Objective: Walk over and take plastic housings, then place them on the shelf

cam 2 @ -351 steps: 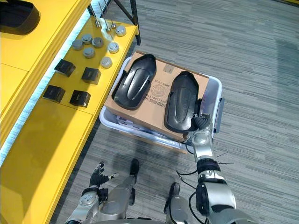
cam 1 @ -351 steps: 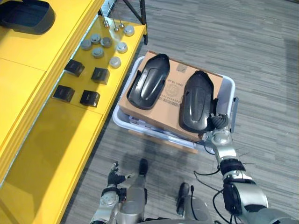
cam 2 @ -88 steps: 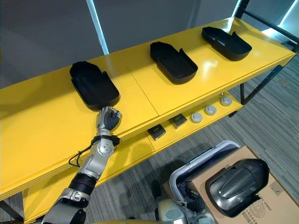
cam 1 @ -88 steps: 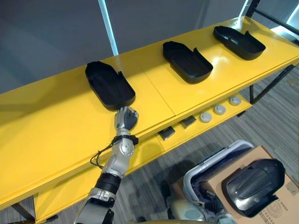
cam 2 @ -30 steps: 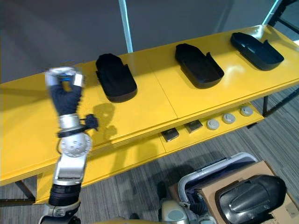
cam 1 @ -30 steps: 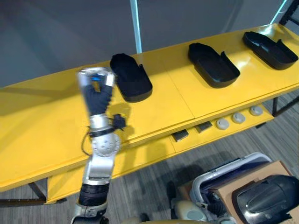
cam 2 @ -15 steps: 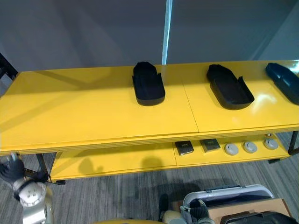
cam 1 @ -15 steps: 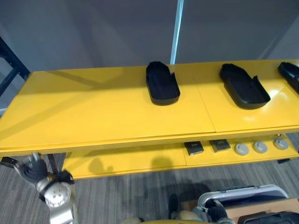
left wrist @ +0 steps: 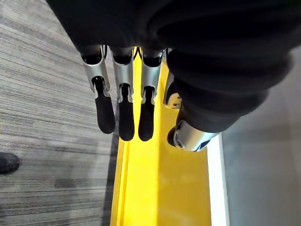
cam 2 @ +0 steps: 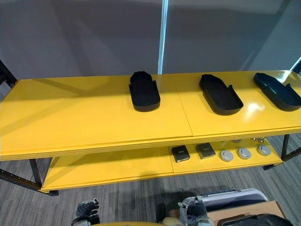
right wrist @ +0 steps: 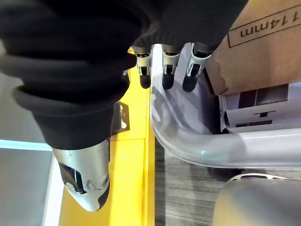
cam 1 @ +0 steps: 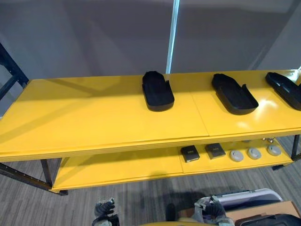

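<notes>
Three housings [cam 1: 157,91] are laid apart on the shelf [cam 1: 94,117] top; a fourth housing [cam 1: 273,221] is glimpsed on the box [cam 2: 244,210] below its right end. The left hand [left wrist: 120,113] and right hand [right wrist: 169,70] are held loose-fingered and empty, so fetching it is judged the next step.

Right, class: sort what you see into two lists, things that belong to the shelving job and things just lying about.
Job: left housing, middle housing and right housing, all black, on the top board of the yellow shelf; grey bin with its cardboard box.
Lying about, on the lower board: two small black boxes; three grey discs.
</notes>
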{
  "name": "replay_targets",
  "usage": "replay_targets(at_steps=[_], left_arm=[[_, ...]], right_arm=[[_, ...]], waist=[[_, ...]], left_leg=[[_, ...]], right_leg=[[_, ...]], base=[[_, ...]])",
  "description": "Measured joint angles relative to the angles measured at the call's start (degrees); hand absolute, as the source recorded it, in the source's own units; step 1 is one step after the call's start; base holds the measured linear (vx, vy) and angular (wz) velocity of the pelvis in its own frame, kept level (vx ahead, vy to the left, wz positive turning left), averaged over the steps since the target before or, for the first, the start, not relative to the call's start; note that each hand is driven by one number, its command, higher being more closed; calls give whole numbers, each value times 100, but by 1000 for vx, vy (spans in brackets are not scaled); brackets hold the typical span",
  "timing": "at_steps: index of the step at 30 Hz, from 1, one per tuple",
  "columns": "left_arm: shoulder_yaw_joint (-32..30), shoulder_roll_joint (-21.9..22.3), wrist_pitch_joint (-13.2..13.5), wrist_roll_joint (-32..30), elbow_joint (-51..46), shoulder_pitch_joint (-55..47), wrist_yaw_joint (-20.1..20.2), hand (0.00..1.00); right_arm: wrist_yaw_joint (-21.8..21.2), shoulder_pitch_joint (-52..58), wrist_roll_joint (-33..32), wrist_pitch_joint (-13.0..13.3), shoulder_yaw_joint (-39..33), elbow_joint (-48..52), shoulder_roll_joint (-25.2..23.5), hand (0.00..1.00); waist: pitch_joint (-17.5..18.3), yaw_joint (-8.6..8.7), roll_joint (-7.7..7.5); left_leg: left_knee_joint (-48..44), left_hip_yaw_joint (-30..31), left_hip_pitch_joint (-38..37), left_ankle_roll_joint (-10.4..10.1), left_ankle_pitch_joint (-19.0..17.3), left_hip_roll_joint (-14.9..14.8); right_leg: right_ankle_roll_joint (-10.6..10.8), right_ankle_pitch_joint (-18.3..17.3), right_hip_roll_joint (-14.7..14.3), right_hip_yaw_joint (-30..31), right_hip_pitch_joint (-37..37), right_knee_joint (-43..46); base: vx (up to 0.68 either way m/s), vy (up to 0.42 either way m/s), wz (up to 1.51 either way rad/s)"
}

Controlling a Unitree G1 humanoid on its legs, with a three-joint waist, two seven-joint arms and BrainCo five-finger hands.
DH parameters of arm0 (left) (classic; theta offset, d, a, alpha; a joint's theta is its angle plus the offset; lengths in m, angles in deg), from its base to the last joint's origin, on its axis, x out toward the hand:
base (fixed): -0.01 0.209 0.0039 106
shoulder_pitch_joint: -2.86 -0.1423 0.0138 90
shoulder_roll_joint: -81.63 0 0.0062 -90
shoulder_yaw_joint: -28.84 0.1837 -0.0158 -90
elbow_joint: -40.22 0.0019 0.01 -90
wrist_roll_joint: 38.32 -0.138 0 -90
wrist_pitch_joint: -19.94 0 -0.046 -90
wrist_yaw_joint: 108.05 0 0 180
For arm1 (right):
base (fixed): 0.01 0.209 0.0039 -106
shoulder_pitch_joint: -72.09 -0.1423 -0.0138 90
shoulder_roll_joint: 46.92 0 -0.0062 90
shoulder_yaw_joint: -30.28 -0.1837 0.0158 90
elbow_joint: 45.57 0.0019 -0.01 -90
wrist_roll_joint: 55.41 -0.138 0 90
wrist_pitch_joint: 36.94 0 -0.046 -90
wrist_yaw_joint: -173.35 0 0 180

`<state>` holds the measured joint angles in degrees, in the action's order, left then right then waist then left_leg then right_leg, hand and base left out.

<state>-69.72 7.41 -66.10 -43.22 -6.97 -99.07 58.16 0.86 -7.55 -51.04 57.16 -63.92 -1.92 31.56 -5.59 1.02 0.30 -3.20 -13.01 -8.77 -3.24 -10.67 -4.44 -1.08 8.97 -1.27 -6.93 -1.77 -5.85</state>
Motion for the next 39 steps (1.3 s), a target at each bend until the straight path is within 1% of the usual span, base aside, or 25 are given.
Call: replay_targets(at_steps=[3,6,7,9,12,15,16,19,20,23,24,25,26,27,28,29,31,32,33,34,35,36,37,38,39], left_arm=[[217,-14,0,-58,-2,82,7,0],[355,-56,0,-153,-4,174,21,0],[352,-58,0,-209,-7,188,31,0],[343,-63,1,-248,-21,188,51,0],[344,-59,1,-244,-45,172,99,0],[348,-59,28,-217,-47,241,87,0],[348,-66,35,-205,-46,309,82,0],[458,-88,54,-191,-35,589,18,0],[463,-108,55,-195,12,698,1,0],[463,-266,57,-235,69,820,-12,0],[463,-345,58,-250,89,820,-23,0],[475,-394,59,-276,88,815,-28,0],[484,-410,59,-320,96,829,-30,0],[520,-493,52,-384,112,962,-28,0],[536,-490,29,-479,118,975,-20,0],[573,-476,29,-489,116,980,-19,0],[660,-445,21,-512,114,921,-1,0],[673,-431,20,-551,115,920,1,0],[668,-386,20,-601,115,921,2,0],[633,-361,1,-602,116,921,3,0],[607,-363,-28,-600,130,931,2,0],[575,-311,-48,-600,155,941,0,0],[576,-228,-43,-600,190,904,0,0],[578,-226,-42,-600,205,920,1,0],[590,-222,-46,-600,235,922,1,0]], right_arm=[[4,-9,-50,6,-43,4,-18,0],[8,-26,-170,-20,-92,6,-44,0],[1,-42,-175,-30,-163,20,-78,0],[6,-82,-165,-40,-152,68,-107,0],[69,-246,-145,-5,42,67,-108,0],[132,-458,-127,42,77,74,-68,0],[134,-488,-119,53,75,77,-64,0],[134,-663,-71,56,70,87,-36,0],[134,-771,-30,52,68,84,-44,0],[127,-1059,71,50,91,89,-122,0],[131,-1133,88,53,216,126,-132,0],[129,-1233,144,38,381,224,-135,0],[130,-1284,189,39,458,228,-135,0],[139,-1427,271,108,470,271,-126,0],[121,-1540,303,83,475,259,-82,0],[118,-1548,303,76,478,252,-71,0],[115,-1387,313,81,488,240,-103,0],[112,-1325,313,80,500,217,-107,0],[112,-1269,334,83,579,178,-115,0],[105,-1334,379,79,731,160,-129,0],[103,-1337,441,79,762,149,-129,0],[106,-1422,527,86,769,80,-130,0],[110,-1496,537,79,778,24,-131,0],[112,-1492,538,78,767,23,-135,0],[112,-1476,546,53,749,-14,-135,0]], waist=[[-13,3,17],[-65,31,25],[-118,41,91],[-161,10,24],[-216,-34,-32],[-285,-11,101],[-287,-12,102],[-306,57,123],[-327,66,99],[-508,27,-64],[-531,5,-110],[-544,12,-145],[-581,19,-114],[-676,91,-104],[-768,112,-42],[-779,110,-14],[-770,110,-42],[-743,110,-84],[-685,107,-177],[-635,47,-294],[-623,13,-304],[-578,-65,-265],[-467,-112,-230],[-451,-127,-262],[-453,-180,-270]], left_leg=[[20,-24,0,-5,2,-11],[-129,-37,5,-97,-96,-72],[-285,-62,28,-141,-198,-126],[-657,-131,103,-295,-329,-195],[-1488,280,476,-288,-334,-112],[-1684,841,533,-104,-489,13],[-1666,890,539,-125,-512,37],[-1419,917,523,124,-743,89],[-1312,816,515,214,-841,124],[-1319,291,518,310,-891,346],[-1406,-57,641,350,-892,417],[-1487,-401,870,603,-775,442],[-1445,-520,956,704,-752,425],[-1285,-702,987,832,-669,428],[-1278,-847,948,850,-618,341],[-1289,-910,908,855,-614,295],[-1268,-1057,618,856,-613,242],[-1276,-1105,586,855,-614,250],[-1320,-1264,579,849,-618,258],[-1413,-1512,627,834,-623,259],[-1426,-1566,650,807,-614,243],[-1385,-1690,653,733,-563,126],[-1376,-1910,713,715,-553,-28],[-1392,-2079,697,715,-553,-38],[-1355,-2380,559,706,-548,-68]], right_leg=[[2,-19,-16,17,-17,16],[5,-92,-59,23,36,18],[-33,-133,-95,63,62,18],[-48,-159,-161,248,77,26],[-15,-154,-134,703,-146,240],[61,-112,-204,1059,-285,327],[75,-105,-213,1118,-346,372],[167,2,-255,1273,-610,484],[228,88,-271,1393,-728,514],[442,360,-240,2003,-926,544],[544,646,-212,2241,-1082,445],[555,1210,-171,2187,-1219,99],[512,1193,-173,1852,-1357,212],[94,261,-154,995,-1709,1298],[-180,-608,-164,468,-1824,2383],[-145,-921,-167,297,-1782,2801],[-41,-1864,23,-104,-1201,3694],[10,-2041,103,-176,-1078,3804],[94,-2247,308,-366,-916,3932],[140,-2221,348,-412,-946,3747],[75,-2156,273,-403,-916,3542],[15,-1965,32,-217,-706,2833],[-112,-1967,-66,-199,-519,2367],[-228,-2054,25,-267,-497,2425],[-118,-2062,111,-400,-488,2345]], base=[[40,53,-5],[51,56,-3],[68,60,-13],[59,47,-39],[19,15,-68],[-2,70,-66],[-25,120,-52],[-60,157,-32],[-91,184,-66],[-172,160,-100],[-225,147,-126],[-236,122,-118],[-245,106,-86],[-173,63,-69],[-145,73,-66],[-107,66,-59],[-99,54,-33],[-49,5,-27],[-48,-8,-69],[-63,-22,-95],[-94,-40,-150],[-104,-111,-161],[-103,-126,-156],[-89,-125,-147],[-98,-65,-117]])
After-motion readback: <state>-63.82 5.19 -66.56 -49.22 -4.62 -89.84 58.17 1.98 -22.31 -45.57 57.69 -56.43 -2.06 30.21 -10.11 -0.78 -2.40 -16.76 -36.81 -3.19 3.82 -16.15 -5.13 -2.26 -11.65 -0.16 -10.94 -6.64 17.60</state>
